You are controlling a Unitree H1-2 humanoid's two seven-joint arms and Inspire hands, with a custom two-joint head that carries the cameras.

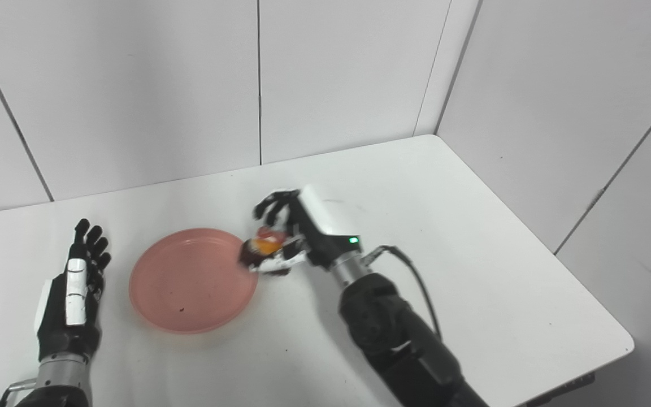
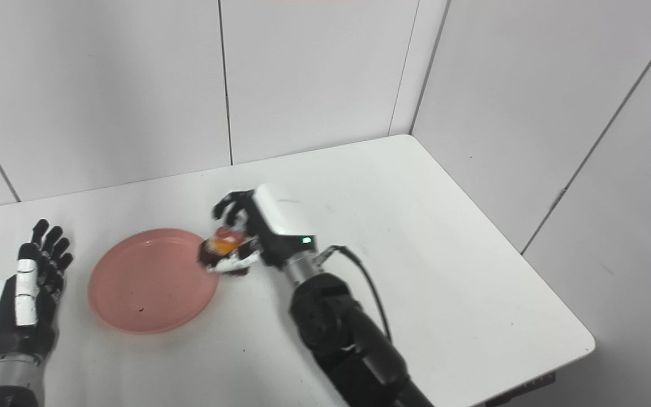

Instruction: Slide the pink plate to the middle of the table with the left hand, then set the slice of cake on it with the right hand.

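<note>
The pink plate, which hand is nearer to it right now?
Right. The right hand holds the cake slice at the pink plate's right rim; the left hand rests apart, left of it.

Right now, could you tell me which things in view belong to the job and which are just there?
Part of the job:
- pink plate, nothing on it yet
- slice of cake, held at the plate's right edge
- right hand, fingers closed on the cake
- left hand, open, resting left of the plate

Just there:
- white table
- wall panels
</note>
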